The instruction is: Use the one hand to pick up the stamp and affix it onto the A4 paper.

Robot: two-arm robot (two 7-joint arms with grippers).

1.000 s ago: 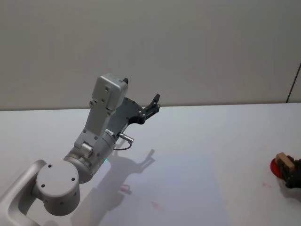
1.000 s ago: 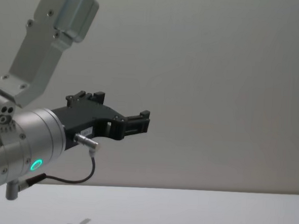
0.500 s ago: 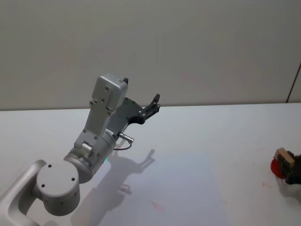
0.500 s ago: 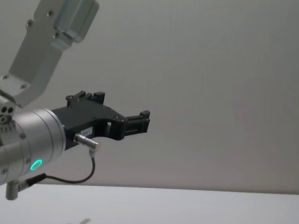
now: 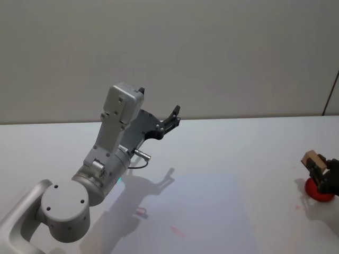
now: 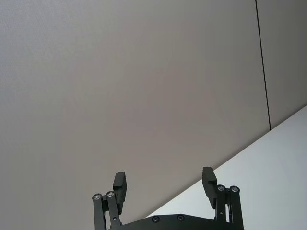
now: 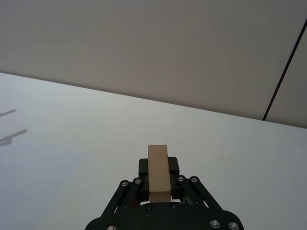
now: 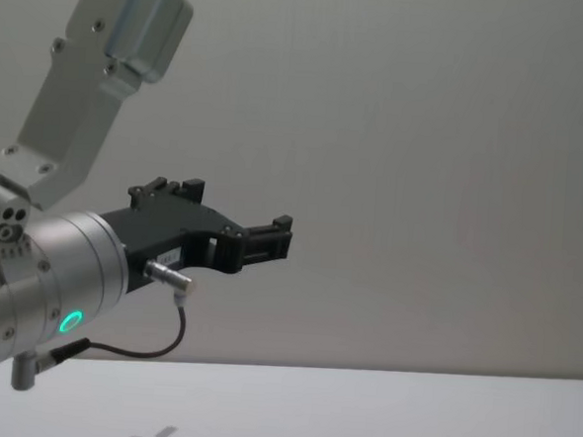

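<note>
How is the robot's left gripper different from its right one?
The left gripper is open and empty; the right gripper is shut on the stamp, holding its wooden handle. The left gripper is held up in the air, pointing at the wall; the right gripper sits low over the table. Both are black with two fingers.

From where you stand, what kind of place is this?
Probably a robot test room or lab: a white table against a plain wall, the left arm raised, and the right gripper, its fingers shut on a wooden stamp.
</note>
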